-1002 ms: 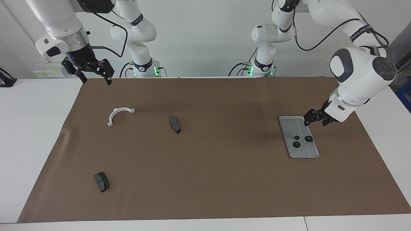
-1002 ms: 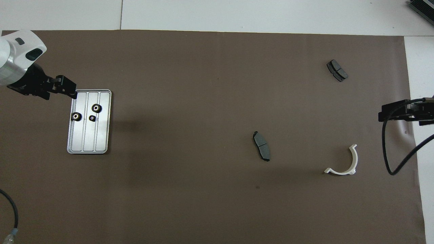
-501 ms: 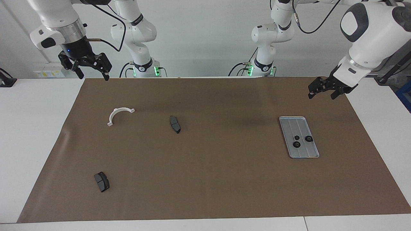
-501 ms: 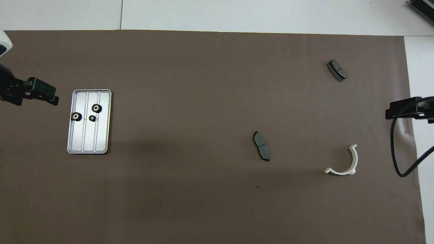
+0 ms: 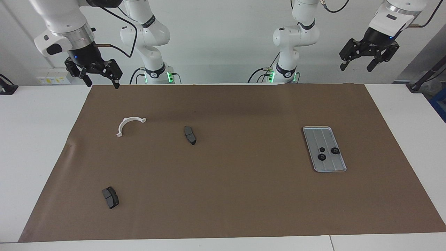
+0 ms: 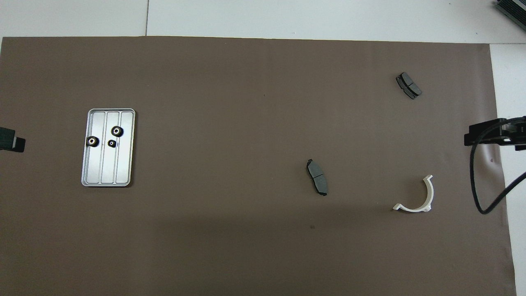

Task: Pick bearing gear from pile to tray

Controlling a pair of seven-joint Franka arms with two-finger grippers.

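While three black gears (image 5: 327,152) lie in the tray (image 5: 315,133) toward the left arm's end of the table, we judge the picking done: only two brake pads (image 5: 190,135) and the white bracket (image 5: 129,124) lie on the mat. Next we need only park, or confirm no gear is left. Our right gripper (image 5: 100,78) hangs wide and empty over the mat's edge; our left gripper (image 5: 363,60) is raised, wide, holding nothing.

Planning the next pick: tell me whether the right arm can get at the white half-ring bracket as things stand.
Probably yes: the right end effector hangs open and empty at that end, and the white half-ring bracket lies alone on the brown mat, nothing over it.
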